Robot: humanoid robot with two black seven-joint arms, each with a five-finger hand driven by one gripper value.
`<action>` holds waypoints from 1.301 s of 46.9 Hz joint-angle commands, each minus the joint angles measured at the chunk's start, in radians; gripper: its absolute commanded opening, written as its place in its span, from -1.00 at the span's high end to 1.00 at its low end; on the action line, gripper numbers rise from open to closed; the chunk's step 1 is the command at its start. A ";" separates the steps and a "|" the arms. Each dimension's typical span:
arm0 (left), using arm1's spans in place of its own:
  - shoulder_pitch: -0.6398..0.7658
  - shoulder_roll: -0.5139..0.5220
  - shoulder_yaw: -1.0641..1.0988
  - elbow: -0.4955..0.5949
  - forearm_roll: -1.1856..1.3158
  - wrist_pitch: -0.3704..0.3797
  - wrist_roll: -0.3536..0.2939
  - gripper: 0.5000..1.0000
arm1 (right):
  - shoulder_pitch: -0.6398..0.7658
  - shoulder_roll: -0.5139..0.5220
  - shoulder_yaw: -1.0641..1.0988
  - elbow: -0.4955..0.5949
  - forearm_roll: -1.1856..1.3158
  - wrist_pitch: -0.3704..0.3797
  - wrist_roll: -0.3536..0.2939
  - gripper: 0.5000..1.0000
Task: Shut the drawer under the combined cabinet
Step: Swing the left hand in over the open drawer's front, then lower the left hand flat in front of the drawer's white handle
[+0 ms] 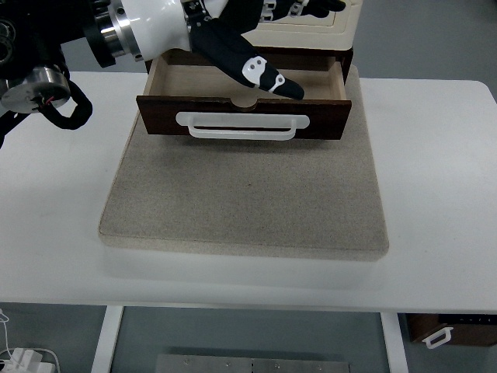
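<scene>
Drawer (245, 116) is seen pulled open from the base of the cream cabinet (311, 27), at twelve o'clock on the worktop (435, 194). Its dark brown front panel is faced toward six o'clock, and a white loop handle (243, 126) is fixed across the middle of that panel. The light wooden inside of the drawer is shown bare. Both drawer and cabinet are carried by a beige mat (248, 202), which is laid on the white worktop and is spread from the cabinet toward six o'clock.

The left hand (245, 58) is reached in from ten o'clock, behind a white forearm shell and a metal wrist ring. The hand is black with white plates on the knuckles. Its thumb is spread apart toward four o'clock, its other fingers are pointed toward three o'clock, and nothing is grasped by them. The thumb tip is placed over the open drawer, just behind the top edge of the front panel; whether that edge is touched cannot be told.

A second dark panel with a white handle (454, 330) is seen low at five o'clock, below the worktop edge
</scene>
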 commanded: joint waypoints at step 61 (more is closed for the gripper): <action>-0.013 -0.099 0.265 0.074 -0.013 -0.038 0.506 -1.00 | 0.000 0.000 0.000 0.000 0.000 0.000 0.000 -0.81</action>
